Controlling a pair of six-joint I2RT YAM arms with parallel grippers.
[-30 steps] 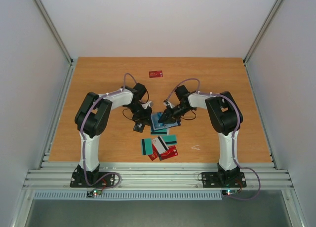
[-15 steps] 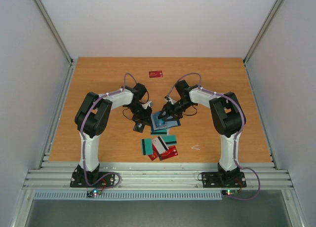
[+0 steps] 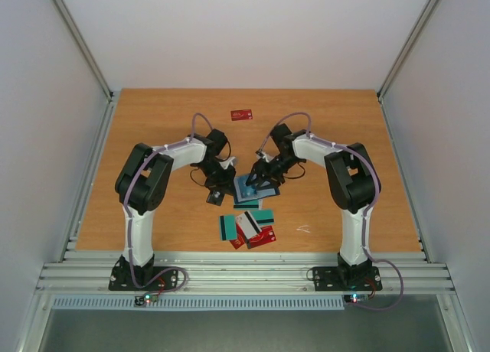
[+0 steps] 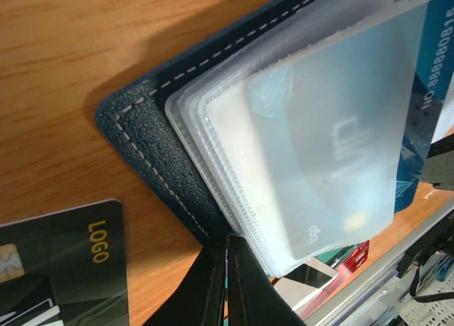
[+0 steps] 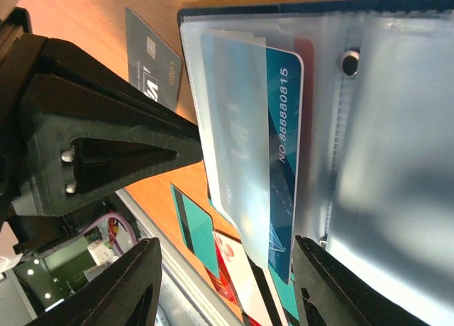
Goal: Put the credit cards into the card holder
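Observation:
The navy card holder lies open mid-table, its clear sleeves fanned up. My left gripper is shut on the holder's left edge; in its own view the fingertips meet at the stitched navy cover. The right gripper stands open over the sleeves, with a teal numbered credit card tucked in a pocket between its fingers and touched by neither. A dark grey card lies beside the holder. Several loose credit cards, teal, red and white, lie nearer the bases.
A single red card lies far back on the wooden table. The left gripper's black body sits close to the right gripper's left finger. A metal rail runs along the near edge.
My right gripper has opened and let go of the teal card, which stays in the sleeve. The right arm shifted slightly back. The left gripper has kept its hold.

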